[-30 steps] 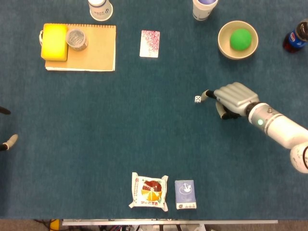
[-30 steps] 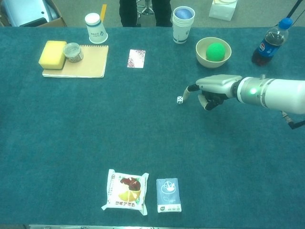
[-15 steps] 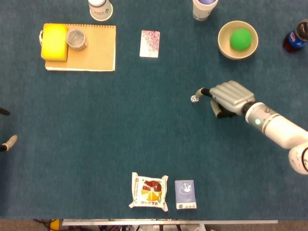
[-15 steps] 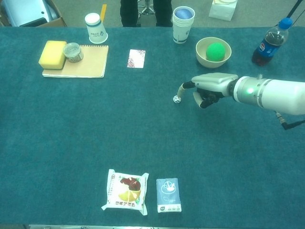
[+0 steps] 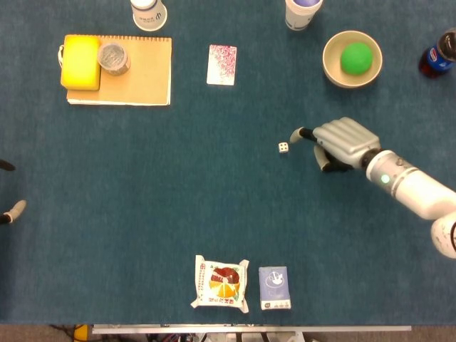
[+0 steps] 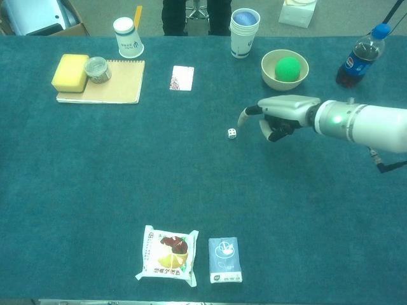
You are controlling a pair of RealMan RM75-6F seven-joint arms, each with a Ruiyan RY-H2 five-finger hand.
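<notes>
right hand [image 5: 340, 144] fingers curled in, holding nothing, one fingertip stretched toward the die [image 5: 283, 147] | die lies alone on the worktop [image 5: 214, 185], just clear of that fingertip | we'd nudge low and gently so it slides rather than tumbles | left hand barely in view, state unclear

We can't read the pips on the die [image 5: 283, 147], too small. Right hand [image 5: 340, 144]: fingers curl under the palm beside the die, tips hidden. Left hand [image 5: 12, 211], far left of the die, is cut off by the frame edge; state unclear. Cola bottle [image 5: 436, 57] clipped at right edge.
</notes>
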